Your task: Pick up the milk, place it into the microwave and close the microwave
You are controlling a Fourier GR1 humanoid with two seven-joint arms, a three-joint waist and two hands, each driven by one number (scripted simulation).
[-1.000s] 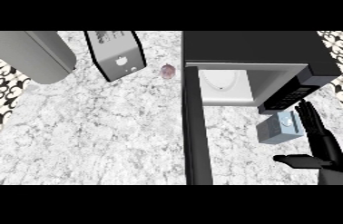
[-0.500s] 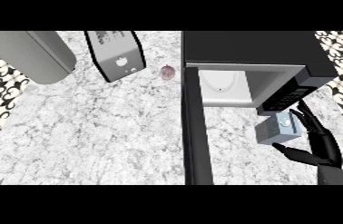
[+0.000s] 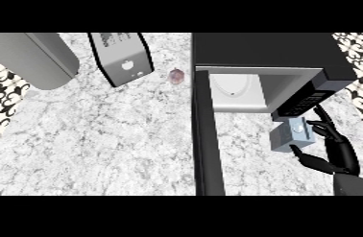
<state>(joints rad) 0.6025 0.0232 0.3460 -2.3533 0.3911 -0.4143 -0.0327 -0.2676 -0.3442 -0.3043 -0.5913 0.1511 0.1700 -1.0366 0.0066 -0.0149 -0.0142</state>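
Note:
The milk (image 3: 289,136), a small pale blue-grey carton, stands on the marble counter just in front of the microwave's (image 3: 269,51) control panel (image 3: 306,102). My right hand (image 3: 337,149) comes in from the lower right. Its fingers lie curled along the carton's right side and its thumb (image 3: 312,161) presses the carton's near corner. The microwave is open: its dark door (image 3: 205,140) sticks out toward me, left of the carton. The white cavity (image 3: 237,89) is visible behind it. My left hand does not show.
A grey toaster-like box (image 3: 122,58) stands at the back left, with a large rounded grey appliance (image 3: 35,58) beside it. A small pinkish object (image 3: 176,76) lies near the microwave's left corner. Marble counter (image 3: 99,140) spreads left of the door.
My right hand moved in from the lower right, brought its thumb up and closed round the milk. The carton shifted slightly left.

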